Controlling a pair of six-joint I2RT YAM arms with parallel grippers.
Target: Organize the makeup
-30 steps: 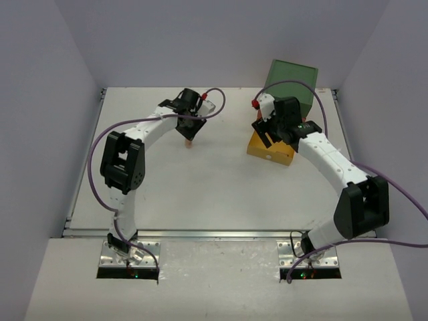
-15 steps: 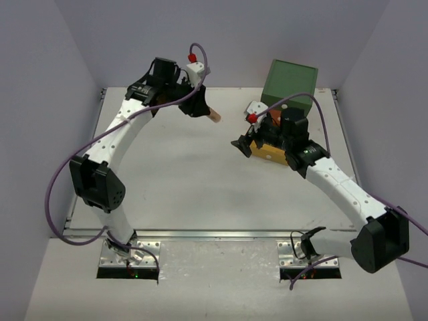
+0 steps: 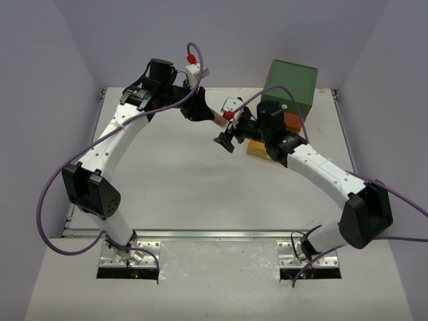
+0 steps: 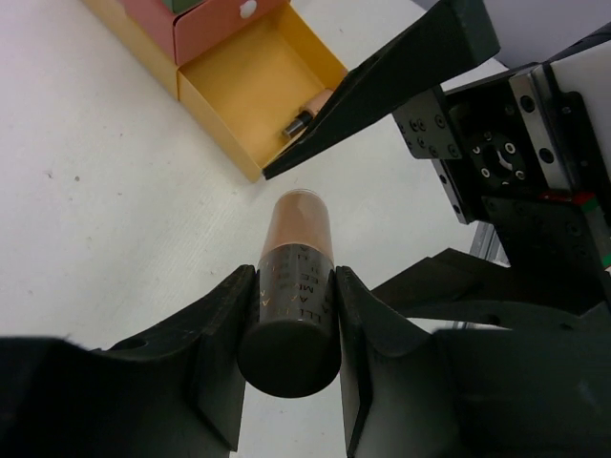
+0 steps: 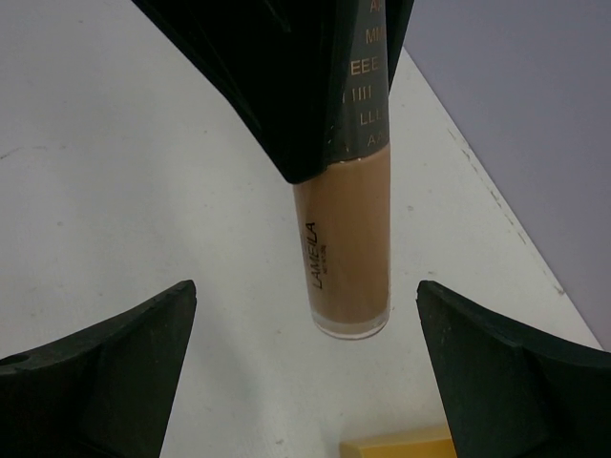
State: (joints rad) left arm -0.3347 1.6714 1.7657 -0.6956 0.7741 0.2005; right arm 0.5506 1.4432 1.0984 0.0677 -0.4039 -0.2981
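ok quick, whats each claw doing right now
Left claw: closed on the tan tube, gripping its dark cap end.
Right claw: open, holding nothing.

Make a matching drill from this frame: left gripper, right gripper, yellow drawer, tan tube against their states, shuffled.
1 left gripper
2 right gripper
3 yellow drawer
4 tan tube

A open, empty
B held by its dark cap end
C pulled out, small tube inside
D shut on the tan tube

Pairs: 1-D, 2-A, 3-C, 4-B
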